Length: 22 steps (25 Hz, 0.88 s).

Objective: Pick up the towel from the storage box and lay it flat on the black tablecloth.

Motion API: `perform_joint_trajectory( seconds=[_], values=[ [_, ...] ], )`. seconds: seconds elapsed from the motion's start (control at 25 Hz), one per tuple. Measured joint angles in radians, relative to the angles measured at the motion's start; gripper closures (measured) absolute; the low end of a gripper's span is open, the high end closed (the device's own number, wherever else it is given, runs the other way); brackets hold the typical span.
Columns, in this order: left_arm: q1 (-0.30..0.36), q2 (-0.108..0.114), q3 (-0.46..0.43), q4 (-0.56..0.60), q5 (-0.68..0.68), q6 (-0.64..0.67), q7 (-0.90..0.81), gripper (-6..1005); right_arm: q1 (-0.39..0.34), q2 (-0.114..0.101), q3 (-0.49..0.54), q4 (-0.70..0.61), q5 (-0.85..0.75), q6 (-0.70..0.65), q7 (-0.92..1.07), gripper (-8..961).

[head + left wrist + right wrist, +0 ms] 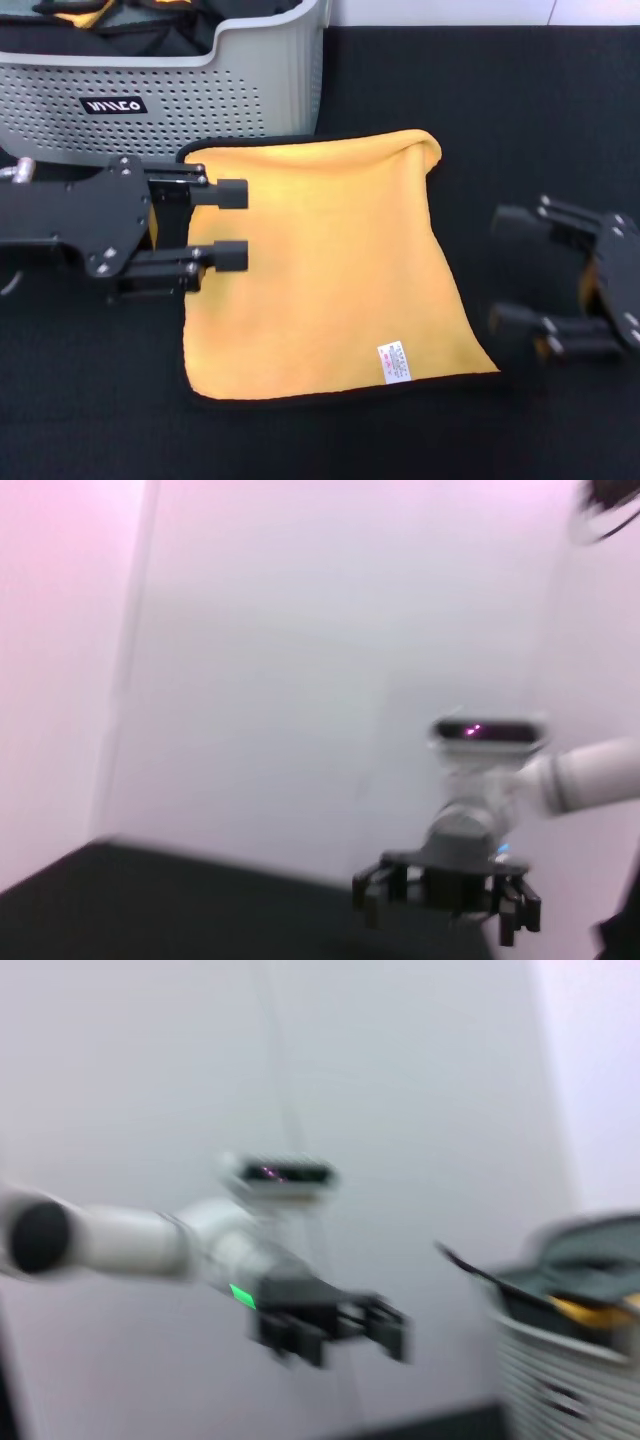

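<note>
I see the towel (330, 270) spread on the black tablecloth (540, 120), far-right corner folded; left gripper (232, 224) and right gripper (512, 270) jaws open, empty.

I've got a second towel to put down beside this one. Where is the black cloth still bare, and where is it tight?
Bare black tablecloth lies beyond the towel, right of the storage box, and along the near edge below the towel's hem. Crowded: the left gripper, open, sits over the towel's left edge just in front of the box; the right gripper, open, fills the strip right of the towel.

Towel (330, 265) on black tablecloth (500, 110), storage box (200, 90) behind-left.
</note>
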Motion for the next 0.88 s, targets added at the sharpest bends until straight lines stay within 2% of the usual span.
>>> perform_joint_trajectory(
  seconds=[0.16, 0.28, 0.48, 0.52, 0.68, 0.88],
  values=[
    [0.015, 0.017, 0.074, -0.044, -0.087, 0.021, 0.04, 428, 0.013, 0.0, 0.021, 0.035, 0.0, -0.167, 0.004, 66],
    [0.036, 0.027, 0.107, -0.059, -0.124, 0.022, 0.064, 428, 0.033, 0.0, 0.022, 0.059, -0.003, -0.199, 0.006, 66],
    [0.05, 0.031, 0.112, -0.061, -0.13, 0.024, 0.077, 428, 0.063, 0.002, 0.022, 0.088, -0.004, -0.188, 0.007, 66],
    [0.051, 0.03, 0.114, -0.062, -0.131, 0.025, 0.077, 428, 0.094, 0.003, 0.023, 0.12, -0.01, -0.171, 0.007, 66],
    [0.053, 0.029, 0.122, -0.063, -0.143, 0.025, 0.085, 428, 0.125, 0.008, 0.022, 0.144, -0.032, -0.148, 0.008, 66],
    [0.059, 0.041, 0.148, -0.068, -0.167, 0.026, 0.108, 428, 0.147, 0.017, 0.017, 0.153, -0.039, -0.106, 0.007, 67]
  ],
)
